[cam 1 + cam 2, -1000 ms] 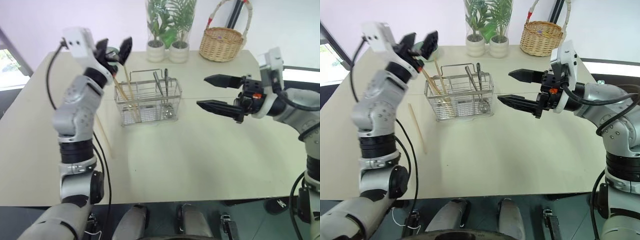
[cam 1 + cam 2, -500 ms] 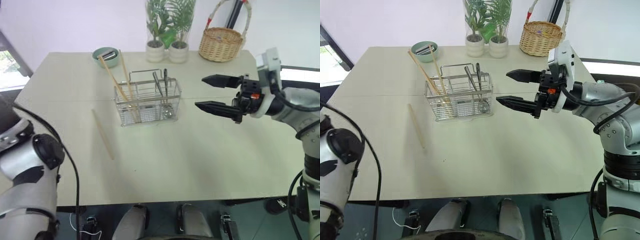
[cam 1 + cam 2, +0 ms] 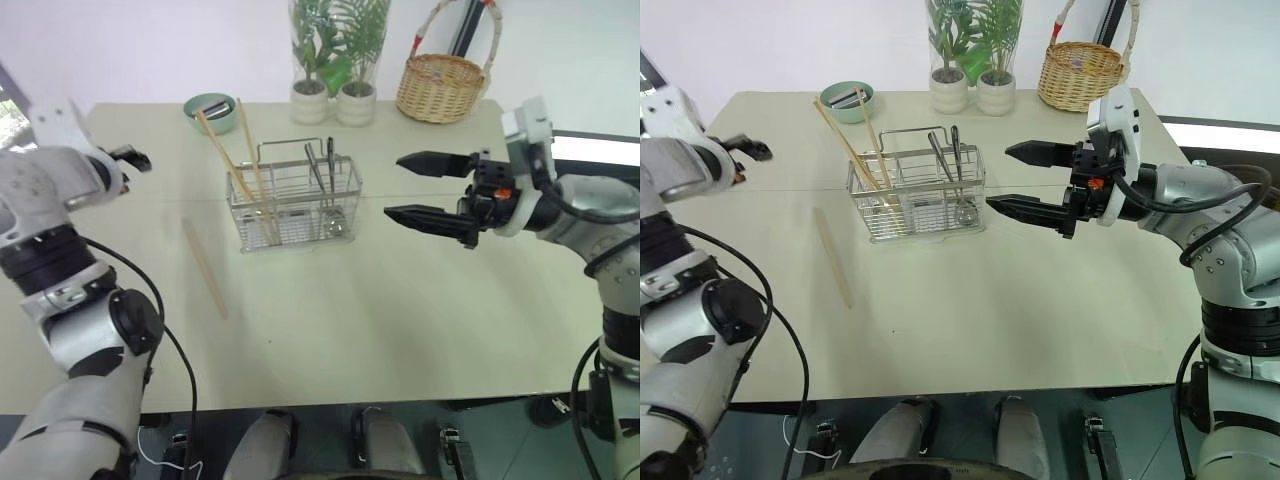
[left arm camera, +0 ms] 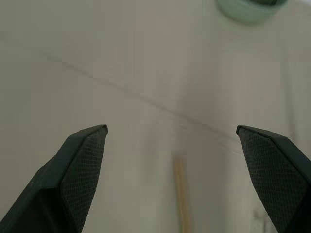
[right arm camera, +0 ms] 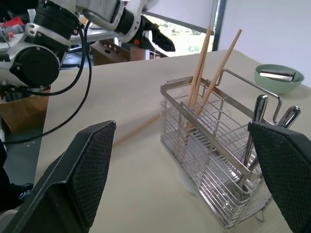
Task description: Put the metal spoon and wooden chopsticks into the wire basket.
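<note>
The left gripper (image 4: 171, 145) hangs wide open and empty to the left of one of the wooden chopsticks (image 3: 205, 268) lying on the table (image 3: 400, 300) beside the wire basket (image 3: 295, 205); a clean pick means dropping squarely over the stick. The right gripper (image 3: 410, 187) waits wide open.

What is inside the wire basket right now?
The wire basket holds three wooden chopsticks leaning in its left end and metal utensil handles standing in its right end. The mesh hides their lower ends. One chopstick lies on the table.
</note>
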Controlling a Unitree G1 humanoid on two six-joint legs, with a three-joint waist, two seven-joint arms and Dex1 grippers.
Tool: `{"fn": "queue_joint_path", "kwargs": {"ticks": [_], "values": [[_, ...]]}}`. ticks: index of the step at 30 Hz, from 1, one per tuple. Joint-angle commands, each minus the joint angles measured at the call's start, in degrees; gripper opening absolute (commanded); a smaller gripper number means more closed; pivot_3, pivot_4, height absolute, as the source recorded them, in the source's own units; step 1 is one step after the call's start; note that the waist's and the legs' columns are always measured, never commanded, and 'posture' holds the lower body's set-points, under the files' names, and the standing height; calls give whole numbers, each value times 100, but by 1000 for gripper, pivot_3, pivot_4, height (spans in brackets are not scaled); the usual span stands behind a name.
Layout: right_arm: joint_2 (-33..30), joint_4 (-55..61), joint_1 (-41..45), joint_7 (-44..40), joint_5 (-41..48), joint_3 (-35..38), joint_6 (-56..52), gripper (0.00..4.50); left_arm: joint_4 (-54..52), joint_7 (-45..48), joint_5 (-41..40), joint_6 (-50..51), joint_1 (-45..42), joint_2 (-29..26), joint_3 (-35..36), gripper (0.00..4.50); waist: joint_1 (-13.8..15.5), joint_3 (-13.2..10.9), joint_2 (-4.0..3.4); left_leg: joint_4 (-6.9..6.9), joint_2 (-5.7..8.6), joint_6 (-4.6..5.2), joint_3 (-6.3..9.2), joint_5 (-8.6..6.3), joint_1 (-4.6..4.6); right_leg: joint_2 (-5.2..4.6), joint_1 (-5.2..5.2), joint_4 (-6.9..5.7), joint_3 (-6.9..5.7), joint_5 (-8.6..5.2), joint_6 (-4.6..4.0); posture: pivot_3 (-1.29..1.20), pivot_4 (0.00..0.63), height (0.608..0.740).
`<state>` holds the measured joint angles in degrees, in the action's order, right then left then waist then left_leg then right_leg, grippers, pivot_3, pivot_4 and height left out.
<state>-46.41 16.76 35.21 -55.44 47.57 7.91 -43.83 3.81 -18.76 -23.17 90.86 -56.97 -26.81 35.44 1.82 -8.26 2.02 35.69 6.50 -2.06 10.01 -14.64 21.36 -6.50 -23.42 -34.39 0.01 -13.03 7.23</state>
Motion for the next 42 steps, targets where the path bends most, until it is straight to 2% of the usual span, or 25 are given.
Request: {"fn": "queue_joint_path", "kwargs": {"ticks": [1, 6, 11, 23, 27, 28, 33, 39, 42], "values": [[-43, 181, 32, -10, 39, 99, 22, 4500, -343, 69, 167, 164, 244, 169, -4, 4480, 0, 0, 0, 1, 0, 0, -1, 0, 0, 0, -1, -1, 1, 0, 0, 0, 150, 710], [-12, 269, 45, 66, 79, 102, -38, 4500, -295, 50, 308, 164, 634, 652, -116, 4480, 33, 0, 0, 2, 0, -2, -5, 1, 2, -1, 0, 1, 1, 1, -2, 0, 150, 710], [48, 359, 52, 162, 129, 111, -99, 4500, 6, 194, 566, 120, 593, 910, -295, 4480, 41, 1, 0, 7, 1, 3, -9, -3, 3, -3, 2, 3, 1, 2, -2, 0, 150, 710], [227, 482, 41, 442, 233, 145, -164, 4500, 2827, 557, 1248, -1691, -18, 788, -1001, 4480, 39, 5, -7, 6, 1, 12, -12, -8, 0, -3, 4, 2, 0, 3, -3, 0, 150, 710], [252, 536, -17, 507, 256, 186, -174, 4500, 3649, 532, 1289, -2333, -306, 769, -983, 3277, 53, 8, -14, 7, 2, 15, -12, -10, -1, -3, 5, 0, -1, 3, -1, 0, 150, 710], [244, 540, -26, 512, 265, 199, -177, 4500, 3774, 520, 1279, -2417, -356, 763, -967, 2614, 53, 8, -14, 7, 2, 17, -11, -11, -1, -4, 6, 0, -2, 4, -1, 0, 150, 710], [184, 534, -61, 530, 304, 257, -175, 4500, 4086, 428, 1200, -2560, -498, 768, -891, 49, 55, 8, -14, 11, 7, 18, -9, -11, 0, -9, 8, 0, -4, 5, 1, 0, 150, 710], [158, 515, -112, 525, 306, 295, -147, 4500, 4089, 326, 1164, -2531, -521, 790, -811, 13, 47, 9, -14, 11, 7, 18, -9, -10, 0, -10, 7, -1, -4, 5, 2, 0, 150, 710], [157, 472, -124, 495, 266, 283, -112, 4500, 3781, 448, 1219, -2890, -571, 620, -924, 13, 44, 8, -13, 11, 7, 18, -9, -11, 0, -10, 8, -1, -4, 5, 2, 0, 150, 710]]}}
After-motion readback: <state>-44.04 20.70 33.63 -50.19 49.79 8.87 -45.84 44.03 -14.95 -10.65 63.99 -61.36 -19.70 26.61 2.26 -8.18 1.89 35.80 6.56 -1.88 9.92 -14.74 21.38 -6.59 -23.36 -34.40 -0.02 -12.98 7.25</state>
